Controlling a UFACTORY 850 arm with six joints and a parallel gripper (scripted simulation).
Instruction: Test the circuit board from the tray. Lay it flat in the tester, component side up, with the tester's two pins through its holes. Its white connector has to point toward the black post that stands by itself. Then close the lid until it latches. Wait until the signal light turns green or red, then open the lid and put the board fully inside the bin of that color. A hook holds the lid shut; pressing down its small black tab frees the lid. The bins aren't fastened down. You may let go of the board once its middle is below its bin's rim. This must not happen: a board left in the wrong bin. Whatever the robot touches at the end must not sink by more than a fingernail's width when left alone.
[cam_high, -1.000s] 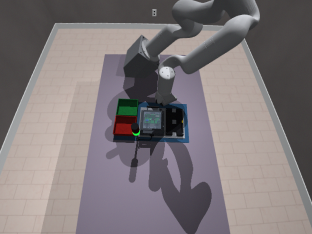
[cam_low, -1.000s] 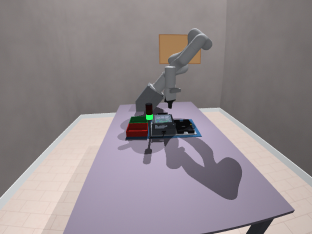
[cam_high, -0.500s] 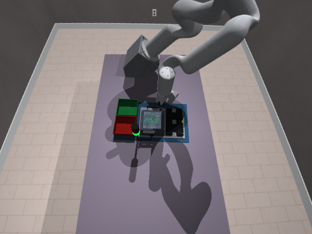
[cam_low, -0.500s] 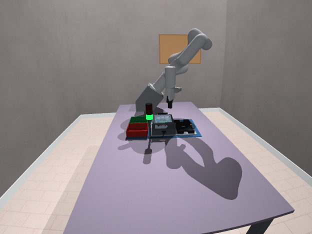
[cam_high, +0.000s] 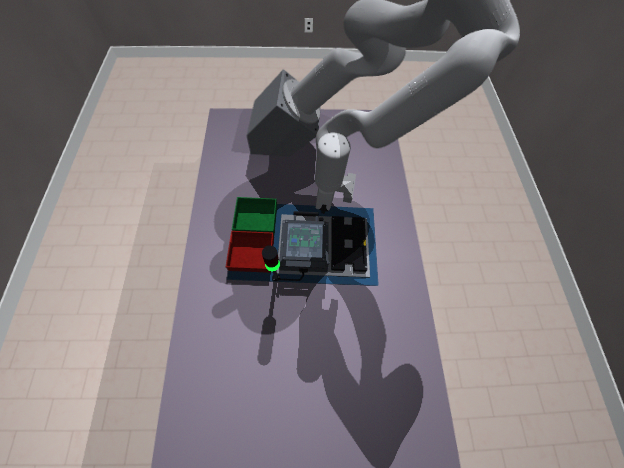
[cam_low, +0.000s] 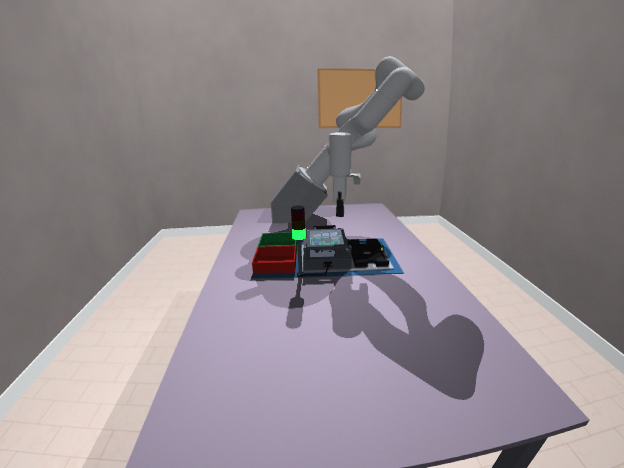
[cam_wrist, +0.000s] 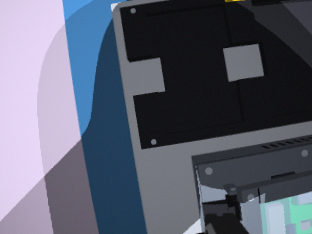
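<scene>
The board (cam_high: 303, 236) (cam_low: 326, 240) has been tested green; lid opening and binning remain. The jaws (cam_high: 324, 208) (cam_low: 340, 215) are closed, empty.

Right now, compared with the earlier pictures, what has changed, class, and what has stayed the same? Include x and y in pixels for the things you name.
The gripper (cam_high: 324, 208) (cam_low: 340, 215) (cam_wrist: 230, 202) has turned about its upright axis, counterclockwise in the top view. Nothing was visibly picked up or released. The signal light (cam_high: 272, 266) (cam_low: 298, 233) stayed green, the lid (cam_high: 304, 240) (cam_low: 326, 237) down, both bins in place.
</scene>
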